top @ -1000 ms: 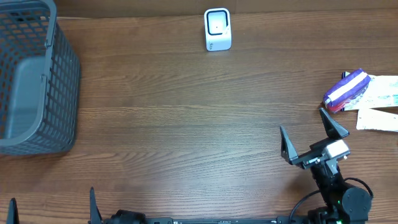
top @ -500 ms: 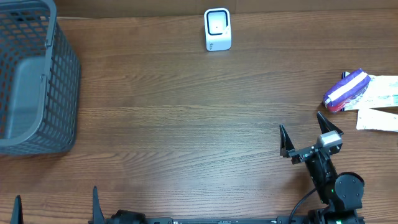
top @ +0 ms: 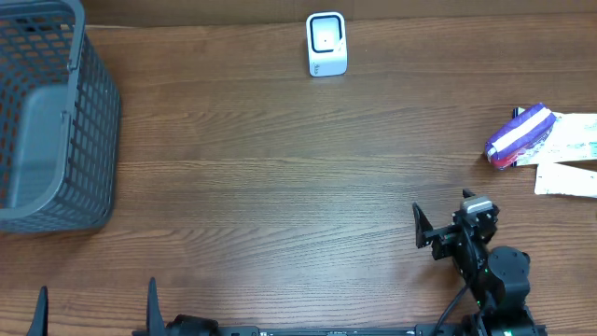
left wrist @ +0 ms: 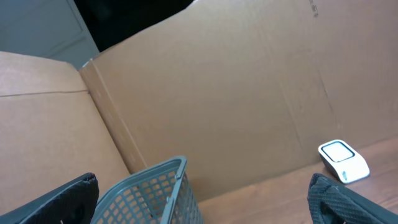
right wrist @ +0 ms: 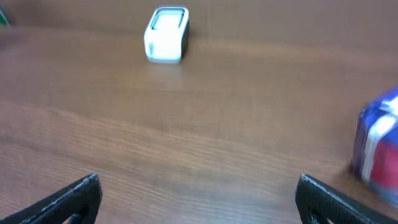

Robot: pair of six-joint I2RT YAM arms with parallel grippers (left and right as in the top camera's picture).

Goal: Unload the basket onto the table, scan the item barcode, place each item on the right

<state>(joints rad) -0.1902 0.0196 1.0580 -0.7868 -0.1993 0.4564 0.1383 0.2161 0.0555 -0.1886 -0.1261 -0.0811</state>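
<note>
The right tool point(top: 446, 217) is being held low over the bench point(top: 280, 187), its jaws spread wide and nothing between them. The left tool point(left wrist: 202, 193) is likewise being carried fully open and empty. The packet point(top: 519, 136), purple and white with a red end, is being seen ahead of the right tool and off to its right, well apart, lying flat beside some paper slips point(top: 571, 154). The scanner point(top: 326, 44) is being shown far ahead of that tool and to its left. The packet is being judged small, light and soft-wrapped, probably glossy, a little slippery and easily crushed. A hold across its narrow middle is being favoured, firm but gentle, with the long faces left uncovered. No barcode is being made out from here.
</note>
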